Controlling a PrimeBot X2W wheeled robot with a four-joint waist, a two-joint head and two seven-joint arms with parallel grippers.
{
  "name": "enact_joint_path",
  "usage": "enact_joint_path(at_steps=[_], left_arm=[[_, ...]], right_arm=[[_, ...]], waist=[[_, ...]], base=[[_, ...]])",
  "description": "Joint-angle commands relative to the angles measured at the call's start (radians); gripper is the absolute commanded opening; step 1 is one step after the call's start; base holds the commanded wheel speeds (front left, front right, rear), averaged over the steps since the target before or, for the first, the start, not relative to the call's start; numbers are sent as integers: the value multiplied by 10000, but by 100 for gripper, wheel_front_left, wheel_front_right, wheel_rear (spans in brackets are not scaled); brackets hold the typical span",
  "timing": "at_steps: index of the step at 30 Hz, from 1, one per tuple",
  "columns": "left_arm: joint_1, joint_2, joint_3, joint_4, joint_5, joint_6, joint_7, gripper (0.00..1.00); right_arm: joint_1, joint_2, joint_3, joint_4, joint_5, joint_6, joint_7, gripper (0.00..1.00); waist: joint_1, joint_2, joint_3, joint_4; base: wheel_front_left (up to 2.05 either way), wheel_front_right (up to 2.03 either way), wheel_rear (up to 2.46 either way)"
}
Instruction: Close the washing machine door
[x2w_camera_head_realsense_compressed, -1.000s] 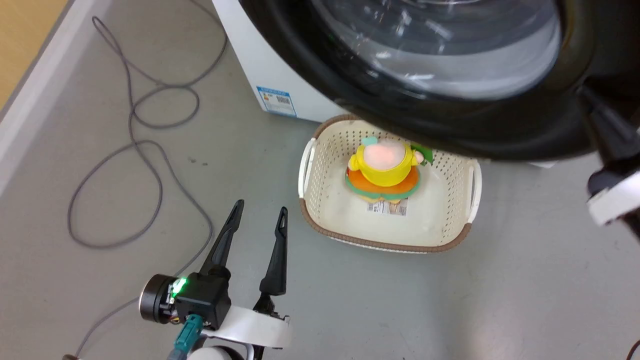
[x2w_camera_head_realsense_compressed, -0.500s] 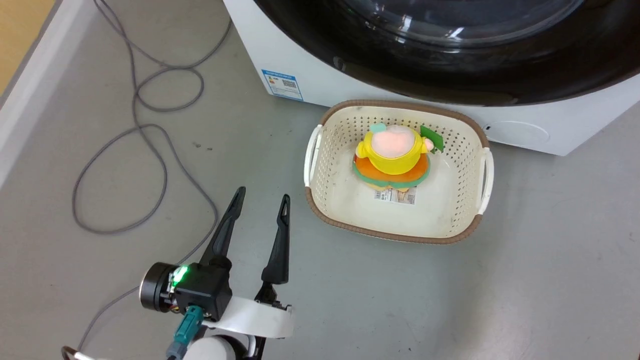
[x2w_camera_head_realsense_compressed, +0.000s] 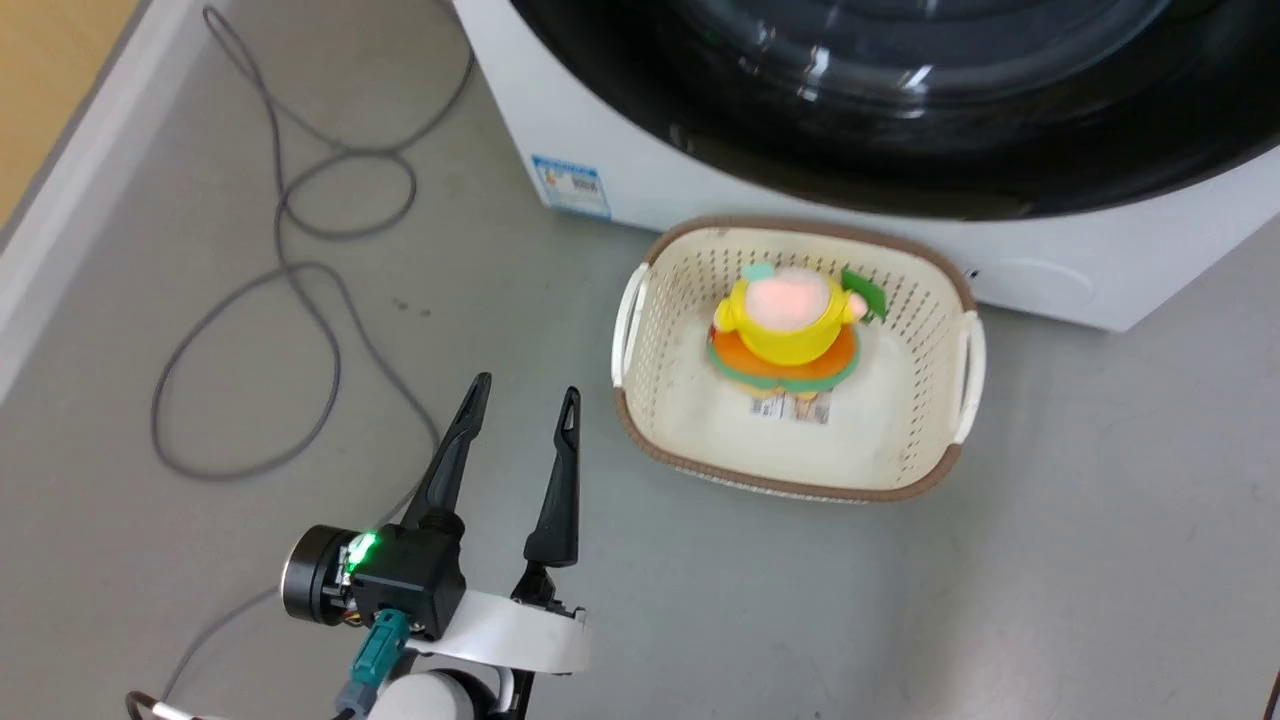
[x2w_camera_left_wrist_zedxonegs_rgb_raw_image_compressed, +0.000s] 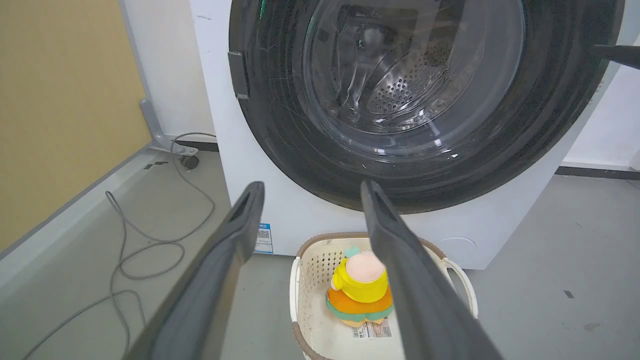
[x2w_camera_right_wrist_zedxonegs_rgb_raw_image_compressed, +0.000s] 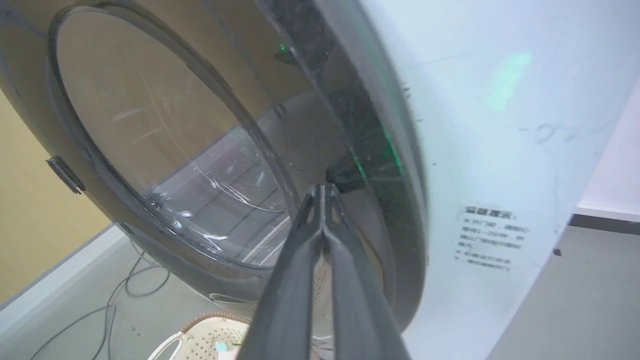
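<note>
The washing machine door (x2w_camera_head_realsense_compressed: 800, 175) no longer overhangs the basket (x2w_camera_head_realsense_compressed: 630, 320); it lies flush against the washing machine (x2w_camera_head_realsense_compressed: 600, 140), so it is probably closed. The right gripper (x2w_camera_right_wrist_zedxonegs_rgb_raw_image_compressed: 324, 192) is pinched together and empty; the left gripper (x2w_camera_head_realsense_compressed: 527, 386) is spread and empty.

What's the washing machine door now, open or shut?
Shut, apparently: the washing machine door lies flush against the white washing machine. Latched? Cannot tell.

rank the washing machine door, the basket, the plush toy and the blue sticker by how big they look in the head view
1. washing machine door, largest even though the frame's top edge crops it
2. basket
3. plush toy, sitting inside the basket
4. blue sticker, smallest
</note>
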Motion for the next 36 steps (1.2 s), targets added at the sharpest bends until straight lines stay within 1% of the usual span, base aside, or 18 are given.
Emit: enact_joint_path(at_steps=[1, 2, 6, 10, 14, 17, 21, 25, 26, 27, 28, 32, 35, 36], left_arm=[[-88, -13, 31, 22, -30, 51, -53, 100], [-38, -13, 72, 94, -41, 40, -53, 100], [122, -14, 215, 317, -33, -12, -53, 100], [378, -13, 453, 536, -13, -67, -53, 100], [563, 0, 656, 675, -26, -125, -53, 100], [719, 17, 854, 796, -44, -176, -53, 100], [945, 39, 1159, 864, -111, -226, -53, 100], [1138, 65, 1346, 969, -101, -304, -53, 100], [1245, 61, 1422, 972, -97, -298, -53, 100], [1304, 59, 1448, 969, -96, -298, -53, 100], [1304, 59, 1448, 969, -96, -298, -53, 100], [1507, 52, 1485, 1020, -78, -366, -53, 100], [1618, 48, 1507, 1101, -60, -410, -53, 100], [1646, 47, 1494, 1136, -46, -432, -53, 100]], right_arm=[[-1, -126, -53, 25, 69, -105, -125, 0], [323, -82, 239, -88, 30, -105, -233, 0], [1051, 64, 631, -351, 143, -105, -487, 0], [1959, 135, 1056, -904, 89, -105, -721, 0], [2650, 270, 1049, -1358, 111, -105, -844, 0], [3362, 320, 934, -1944, -289, -105, -918, 0], [4230, 661, 468, -2698, -850, -105, -948, 0], [5233, 1114, -529, -3433, -1602, -105, -955, 0], [5822, 1417, -1086, -3839, -2026, -105, -957, 0], [6131, 1596, -1372, -4037, -2213, -105, -957, 0], [6131, 1596, -1372, -4037, -2213, -105, -957, 0], [7367, 2324, -2411, -4759, -2984, -105, -958, 0], [8145, 2816, -2905, -5310, -3556, -105, -921, 0], [8366, 3016, -3085, -5486, -3662, -105, -881, 56]], waist=[[-1, 0, -192, -97], [-1, 0, -448, -204], [-1, 0, -1048, -477], [-1, 0, -1686, -811], [-1, 0, -2075, -1047], [-1, 0, -2382, -1272], [-1, 0, -2701, -1622], [-1, 0, -3023, -1839], [-1, 0, -3158, -1934], [-1, 0, -3215, -1974], [-1, 0, -3215, -1974], [-1, 0, -3419, -2071], [-1, 0, -3521, -2109], [-1, 0, -3545, -2110]], base=[[0, 0, 0], [0, 0, 0], [0, 0, 0], [0, 0, 0], [0, 0, 0], [0, 0, 0], [0, 0, 0], [0, 0, 0], [0, 0, 0], [0, 0, 0], [0, 0, 0], [0, 0, 0], [0, 0, 0], [0, 0, 0]])
